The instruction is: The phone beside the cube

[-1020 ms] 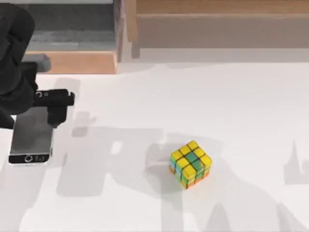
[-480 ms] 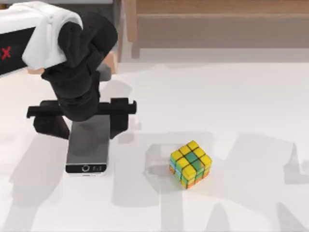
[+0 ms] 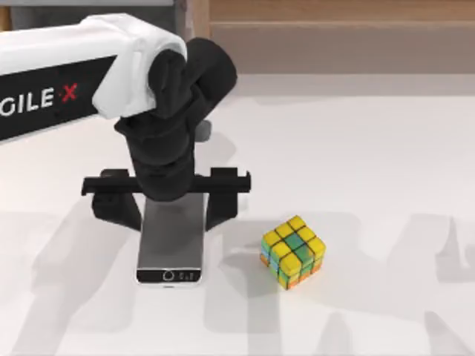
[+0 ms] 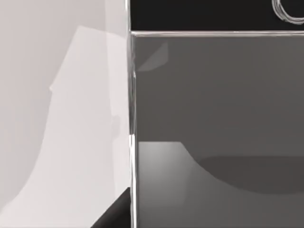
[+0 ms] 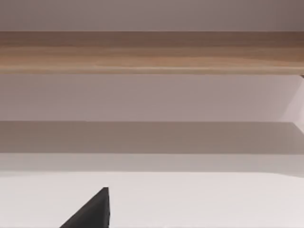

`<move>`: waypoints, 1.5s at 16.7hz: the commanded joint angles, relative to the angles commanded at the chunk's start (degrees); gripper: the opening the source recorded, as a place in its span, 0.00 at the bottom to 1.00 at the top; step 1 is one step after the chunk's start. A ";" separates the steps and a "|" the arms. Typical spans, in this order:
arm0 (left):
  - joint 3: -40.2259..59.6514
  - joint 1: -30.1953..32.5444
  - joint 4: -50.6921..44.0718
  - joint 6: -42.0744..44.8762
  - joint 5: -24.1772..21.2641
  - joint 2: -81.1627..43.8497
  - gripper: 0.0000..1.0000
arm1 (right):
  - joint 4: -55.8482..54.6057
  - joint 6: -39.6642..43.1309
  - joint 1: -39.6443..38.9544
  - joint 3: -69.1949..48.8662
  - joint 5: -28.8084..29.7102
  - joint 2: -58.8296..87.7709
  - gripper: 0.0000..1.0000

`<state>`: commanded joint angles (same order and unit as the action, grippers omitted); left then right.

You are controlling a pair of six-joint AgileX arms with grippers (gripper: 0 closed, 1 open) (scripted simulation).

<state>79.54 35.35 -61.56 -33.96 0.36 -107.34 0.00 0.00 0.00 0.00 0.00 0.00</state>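
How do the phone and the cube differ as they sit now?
The phone is flat, long and grey; the cube is blocky, short and mostly yellow. The phone lies partly under my left pincer; the cube stands free to its right. Both are over the white table.

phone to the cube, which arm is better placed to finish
Left. Its pincer straddles the phone, fingers on either side, with the cube a short way to the right. The right arm is parked off the table.
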 joint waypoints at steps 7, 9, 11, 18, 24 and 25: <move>-0.10 -0.14 0.03 0.03 0.01 0.15 0.00 | 0.00 0.00 0.00 0.00 0.00 0.00 1.00; -0.16 -0.15 0.26 0.04 -0.01 0.20 0.00 | 0.00 0.00 0.00 0.00 0.00 0.00 1.00; -0.32 -0.16 0.78 0.06 -0.04 0.30 0.00 | 0.00 0.00 0.00 0.00 0.00 0.00 1.00; -1.47 -0.16 4.19 0.13 -0.17 0.65 0.00 | 0.00 0.00 0.00 0.00 0.00 0.00 1.00; -3.14 -0.09 7.92 0.13 -0.20 0.19 0.00 | 0.00 0.00 0.00 0.00 0.00 0.00 1.00; -3.49 -0.08 8.51 0.12 -0.19 -0.02 0.00 | 0.00 0.00 0.00 0.00 0.00 0.00 1.00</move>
<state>76.05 35.27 -53.05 -33.84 0.17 -107.36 0.00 0.00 0.00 0.00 0.00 0.00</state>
